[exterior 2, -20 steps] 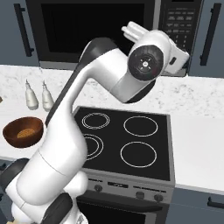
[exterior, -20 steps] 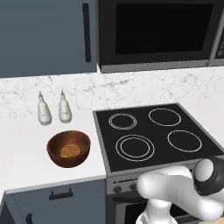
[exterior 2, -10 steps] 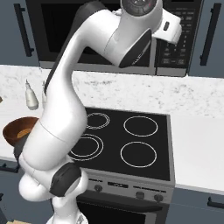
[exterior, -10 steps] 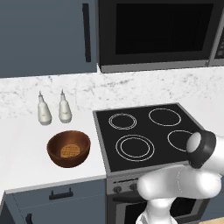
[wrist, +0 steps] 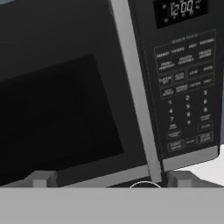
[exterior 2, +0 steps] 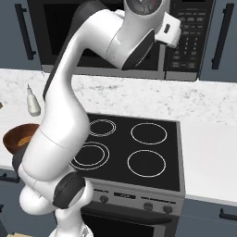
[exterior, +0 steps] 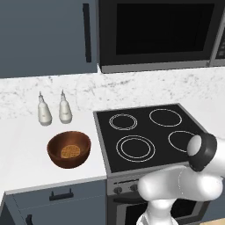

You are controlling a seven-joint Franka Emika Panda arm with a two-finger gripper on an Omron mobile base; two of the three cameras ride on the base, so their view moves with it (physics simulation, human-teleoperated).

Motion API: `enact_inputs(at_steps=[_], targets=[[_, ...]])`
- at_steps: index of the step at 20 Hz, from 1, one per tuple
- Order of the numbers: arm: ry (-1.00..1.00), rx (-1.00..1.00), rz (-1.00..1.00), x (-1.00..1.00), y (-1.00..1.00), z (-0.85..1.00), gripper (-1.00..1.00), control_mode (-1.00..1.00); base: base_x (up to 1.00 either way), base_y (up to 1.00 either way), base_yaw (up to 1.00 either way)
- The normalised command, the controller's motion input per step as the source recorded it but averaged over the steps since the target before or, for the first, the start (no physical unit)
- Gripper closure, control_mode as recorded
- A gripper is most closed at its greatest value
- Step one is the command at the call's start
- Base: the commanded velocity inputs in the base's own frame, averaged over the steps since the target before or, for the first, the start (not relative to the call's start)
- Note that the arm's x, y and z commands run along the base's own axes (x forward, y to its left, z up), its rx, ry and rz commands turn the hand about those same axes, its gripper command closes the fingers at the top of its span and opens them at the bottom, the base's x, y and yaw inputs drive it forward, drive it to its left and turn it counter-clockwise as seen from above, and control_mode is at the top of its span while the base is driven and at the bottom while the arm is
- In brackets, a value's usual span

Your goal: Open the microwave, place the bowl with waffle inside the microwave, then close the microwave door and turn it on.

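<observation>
The microwave [exterior: 160,35] hangs above the cooktop with its door [wrist: 57,109] closed. In the hand view the door's dark window is at left, a grey vertical handle strip [wrist: 136,92] runs down the middle, and the control panel [wrist: 183,87] is at right. My gripper [wrist: 111,180] is open and faces the microwave front near its lower edge, a short way off, with nothing between the fingers. The white hand [exterior 2: 169,30] is raised in front of the control panel [exterior 2: 190,34]. The brown wooden bowl [exterior: 69,149] sits on the counter left of the cooktop, holding the waffle [exterior: 69,152].
Two white bottles [exterior: 44,112] [exterior: 65,110] stand behind the bowl by the wall. The black four-ring cooktop [exterior: 149,136] lies below the microwave. Cabinet doors with black handles [exterior: 87,33] [exterior 2: 225,37] flank the microwave. White counter [exterior 2: 208,152] lies right of the cooktop.
The arm has lifted the hand upward toward the microwave front, and the elbow has risen in the left base view. The jaws stayed open. Bowl and door have not moved.
</observation>
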Motion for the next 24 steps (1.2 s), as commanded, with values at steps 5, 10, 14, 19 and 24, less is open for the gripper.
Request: enact_inputs(at_steps=[5,10,14,19,24], targets=[[-0.1,0.0,-0.01,0.48,0.16,-0.21,-1.0,-1.0,0.0,0.0,0.0],[0.0,0.0,-0.02,0.59,-0.23,0.0,-1.0,-1.0,0.0,0.0,0.0],[0.01,0.0,0.0,0.51,-0.18,0.0,-1.0,-1.0,0.0,0.0,0.0],[0.0,0.01,0.0,0.03,-0.4,0.0,-1.0,-1.0,0.0,0.0,0.0],[0.0,0.02,0.0,0.02,-0.29,0.0,-1.0,-1.0,0.0,0.0,0.0]])
